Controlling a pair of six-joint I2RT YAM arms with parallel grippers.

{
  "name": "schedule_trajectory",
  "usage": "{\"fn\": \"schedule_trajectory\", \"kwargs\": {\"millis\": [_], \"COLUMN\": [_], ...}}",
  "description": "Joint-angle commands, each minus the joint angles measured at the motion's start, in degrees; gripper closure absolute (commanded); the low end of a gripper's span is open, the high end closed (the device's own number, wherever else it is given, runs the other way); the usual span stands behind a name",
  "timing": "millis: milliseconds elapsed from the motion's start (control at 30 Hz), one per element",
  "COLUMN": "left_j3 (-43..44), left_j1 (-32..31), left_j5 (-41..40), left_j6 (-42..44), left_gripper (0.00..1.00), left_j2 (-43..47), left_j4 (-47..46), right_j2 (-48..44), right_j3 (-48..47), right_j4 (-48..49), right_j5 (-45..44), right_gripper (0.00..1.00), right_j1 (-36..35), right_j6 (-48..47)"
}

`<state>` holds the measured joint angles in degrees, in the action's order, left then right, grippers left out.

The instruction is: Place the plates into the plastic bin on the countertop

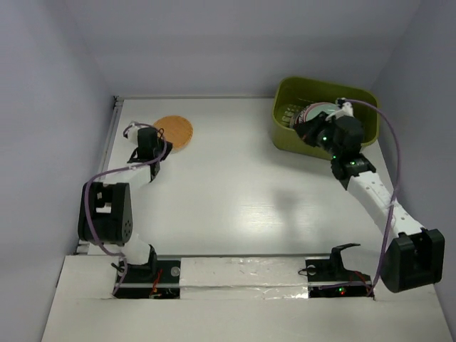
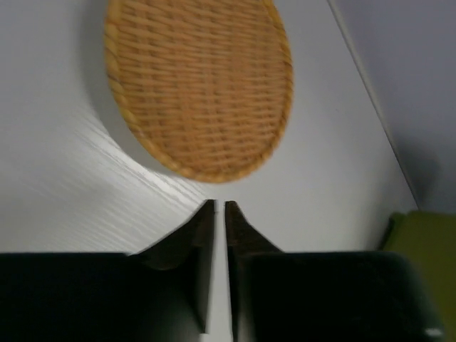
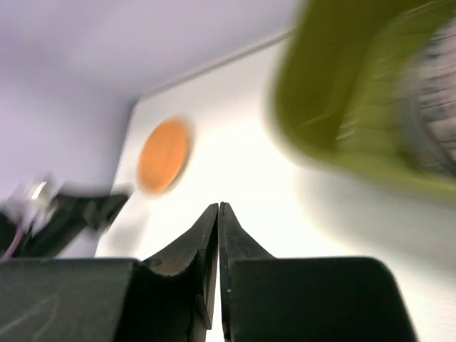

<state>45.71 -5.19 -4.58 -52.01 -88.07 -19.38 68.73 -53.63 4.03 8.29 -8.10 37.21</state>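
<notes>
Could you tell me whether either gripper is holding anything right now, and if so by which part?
Nothing is held: the left gripper and right gripper are both shut and empty.

**Table** point(image 1: 235, 185): flat, plain white top with a glossy finish. A soft patch of reflected light sits near the middle. A thin metal rail point(image 1: 114, 125) runs along the left edge.

**Lying directly on it:**
- Woven plate point(image 1: 174, 132): round, wood-tan, with a basket-weave face and a braided rim. It lies flat in the far left part, near the rail but apart from it.
- Bin point(image 1: 286, 132): olive-green plastic, rectangular, with rounded corners and a rolled rim. It stands upright in the far right corner.

The plate and the bin are well apart, with white surface between them.
</notes>
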Motion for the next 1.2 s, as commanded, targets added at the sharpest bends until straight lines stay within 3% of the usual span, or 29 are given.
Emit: {"fn": "schedule_trajectory", "kwargs": {"millis": [0, 100, 200, 433, 567, 600, 633, 733, 833, 867, 933, 967, 1067, 1167], "left_j3": [4.3, 7.9, 9.7, 11.3, 12.8, 12.8, 12.4, 7.1, 2.5, 1.1, -3.2, -4.0, -7.6, -10.7], "left_j1": [3.7, 5.5, 7.9, 9.1, 9.6, 9.6, 10.1, 10.1, 9.6, 8.7, 5.9, 4.9, 0.2, -3.4], "left_j5": [2.0, 4.3, 8.1, 10.9, 11.3, 11.6, 12.0, 13.6, 14.4, 14.3, 14.2, 14.4, 15.5, 18.6], "left_j6": [-0.8, -0.5, -1.6, -4.9, -5.6, -6.0, -6.4, -7.1, -6.6, -6.7, -6.8, -6.7, -5.7, -5.3], "left_gripper": [0.86, 0.67, 0.58, 0.58, 0.68, 0.91, 1.00, 1.00, 1.00, 1.00, 1.00, 1.00, 1.00, 1.00], "left_j2": [-3.9, -9.7, -14.6, -21.5, -24.1, -24.2, -24.3, -20.6, -13.2, -8.7, -4.1, 0.4, 7.6, 13.2], "left_j4": [-0.3, 0.7, -0.1, -2.6, -4.0, -5.4, -6.3, -15.1, -18.7, -19.3, -21.5, -21.6, -21.4, -21.3], "right_j2": [-2.1, -1.5, 0.1, 2.5, 3.6, 3.8, 4.3, 5.4, 7.5, 8.1, 9.8, 10.5, 12.5, 14.2], "right_j3": [3.3, 5.2, 6.5, 7.1, 7.2, 7.0, 7.0, 6.6, 6.5, 6.5, 5.4, 4.8, 2.4, 1.0], "right_j4": [9.1, 11.6, 13.1, 14.2, 14.7, 14.7, 14.7, 14.5, 16.1, 18.5, 20.0, 20.2, 19.4, 18.5], "right_j5": [3.0, 3.9, 6.2, 7.9, 7.7, 7.5, 7.5, 8.4, 10.9, 13.1, 14.7, 15.6, 16.1, 15.5], "right_gripper": [0.91, 0.88, 0.87, 0.86, 0.86, 0.86, 0.86, 0.83, 0.65, 0.49, 0.34, 0.22, 0.06, 0.00], "right_j1": [-7.3, -11.1, -13.9, -15.7, -15.7, -15.7, -15.7, -16.2, -16.2, -16.2, -16.9, -17.0, -18.0, -18.0], "right_j6": [0.4, 0.7, 0.9, 0.7, 0.6, 0.6, 0.5, 0.1, 0.9, 1.5, 3.1, 3.2, 2.7, 2.4]}}
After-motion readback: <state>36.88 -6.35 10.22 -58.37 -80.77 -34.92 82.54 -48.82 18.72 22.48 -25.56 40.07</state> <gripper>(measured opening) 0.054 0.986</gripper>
